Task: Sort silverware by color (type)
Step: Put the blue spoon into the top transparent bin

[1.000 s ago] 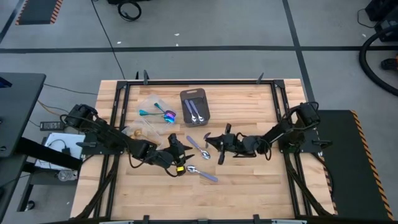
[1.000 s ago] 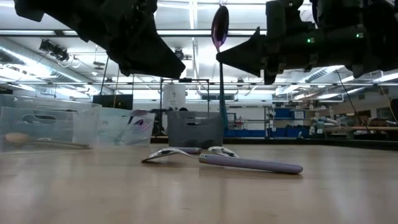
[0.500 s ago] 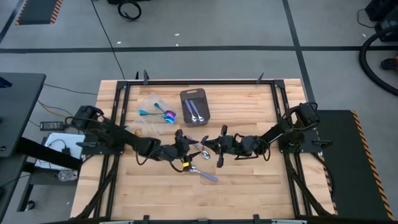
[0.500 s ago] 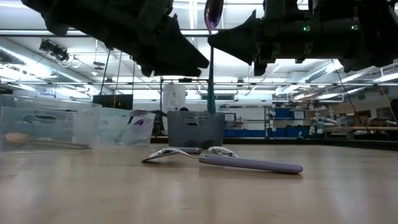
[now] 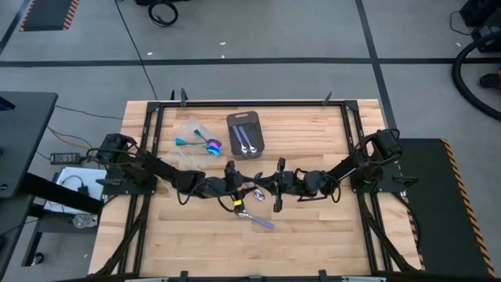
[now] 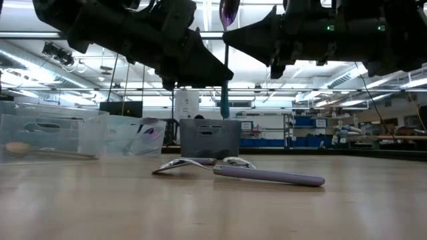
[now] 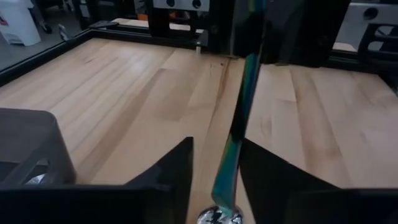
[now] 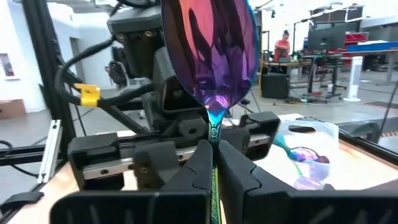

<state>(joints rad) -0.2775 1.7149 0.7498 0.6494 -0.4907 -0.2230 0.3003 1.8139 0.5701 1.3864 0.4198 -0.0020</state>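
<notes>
Low view showed your left gripper (image 6: 200, 70), fingers spread, had closed in around the teal handle of the iridescent purple-bowled spoon (image 6: 225, 80) pinched upright by your right gripper (image 6: 247, 41): handover was imminent.

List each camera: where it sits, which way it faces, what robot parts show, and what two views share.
High: overhead, looking straight down; both arms meet mid-table.
Low: table height, looking across at the lilac-handled spoon; arms overhead.
Left wrist: looks past open left end effector around the teal handle.
Right wrist: right end effector pinching the iridescent spoon upright.
Shared: both wrist views show that spoon.
</notes>
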